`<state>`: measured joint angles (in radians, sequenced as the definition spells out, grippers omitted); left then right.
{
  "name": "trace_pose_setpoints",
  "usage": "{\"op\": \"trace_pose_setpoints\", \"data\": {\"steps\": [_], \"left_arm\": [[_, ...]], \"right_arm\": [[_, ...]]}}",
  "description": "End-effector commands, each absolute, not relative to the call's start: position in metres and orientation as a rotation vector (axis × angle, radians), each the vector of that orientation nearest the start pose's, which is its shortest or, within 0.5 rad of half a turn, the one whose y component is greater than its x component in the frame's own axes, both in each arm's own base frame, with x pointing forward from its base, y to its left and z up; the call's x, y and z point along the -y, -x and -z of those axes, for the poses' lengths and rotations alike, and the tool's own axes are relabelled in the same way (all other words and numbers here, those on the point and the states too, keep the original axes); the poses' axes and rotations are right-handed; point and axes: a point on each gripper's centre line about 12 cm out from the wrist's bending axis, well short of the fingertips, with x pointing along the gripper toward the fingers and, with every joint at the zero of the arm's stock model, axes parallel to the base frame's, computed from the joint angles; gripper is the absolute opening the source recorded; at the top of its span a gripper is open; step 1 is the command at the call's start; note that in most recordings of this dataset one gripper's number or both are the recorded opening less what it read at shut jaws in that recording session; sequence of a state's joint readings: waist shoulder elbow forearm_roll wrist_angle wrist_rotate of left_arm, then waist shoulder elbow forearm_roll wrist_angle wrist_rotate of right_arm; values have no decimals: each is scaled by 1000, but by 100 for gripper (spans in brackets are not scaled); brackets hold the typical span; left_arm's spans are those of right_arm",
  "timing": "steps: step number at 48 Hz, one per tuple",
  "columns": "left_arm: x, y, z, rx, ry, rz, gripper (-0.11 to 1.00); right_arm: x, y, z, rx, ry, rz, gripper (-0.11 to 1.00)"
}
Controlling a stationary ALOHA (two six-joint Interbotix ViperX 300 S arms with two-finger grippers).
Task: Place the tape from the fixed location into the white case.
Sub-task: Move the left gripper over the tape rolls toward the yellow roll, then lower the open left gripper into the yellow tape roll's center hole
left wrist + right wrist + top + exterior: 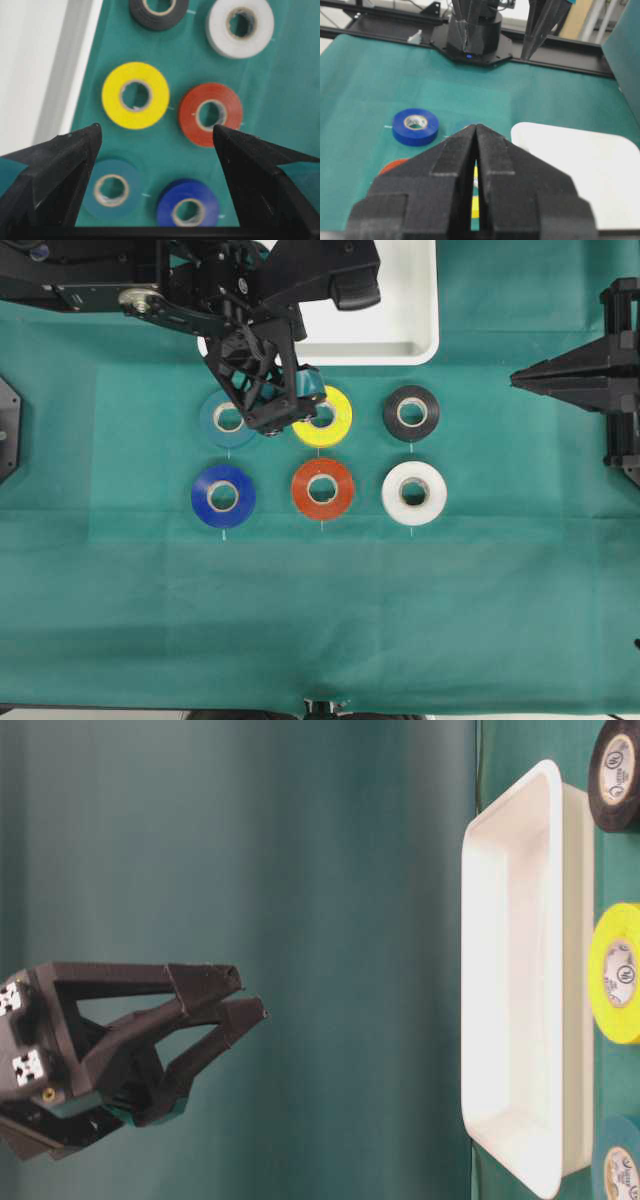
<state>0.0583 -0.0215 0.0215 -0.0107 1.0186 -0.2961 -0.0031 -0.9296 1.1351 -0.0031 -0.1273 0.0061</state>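
green cloth | left hand released above tape | right hand clenched, wrist view only

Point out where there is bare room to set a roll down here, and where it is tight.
The white case shows bare floor at its right end; the left end effector and its arm hide the rest. The cloth below the blue roll, red roll and white roll lies bare. The grid with the yellow tape, teal roll and black roll is crowded.
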Motion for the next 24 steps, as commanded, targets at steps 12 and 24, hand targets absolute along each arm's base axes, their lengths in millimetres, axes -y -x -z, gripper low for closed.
{"op": "trace_pose_setpoints", "data": {"steps": [12,24], "left_arm": [[-17,-425,-345,-946,424,-241,100],[-17,-429,-342,-972,426,-247,100]], "right_arm": [[1,-209,-294,-54,-6,3,0],[1,-209,-293,-66,-9,5,0]]}}
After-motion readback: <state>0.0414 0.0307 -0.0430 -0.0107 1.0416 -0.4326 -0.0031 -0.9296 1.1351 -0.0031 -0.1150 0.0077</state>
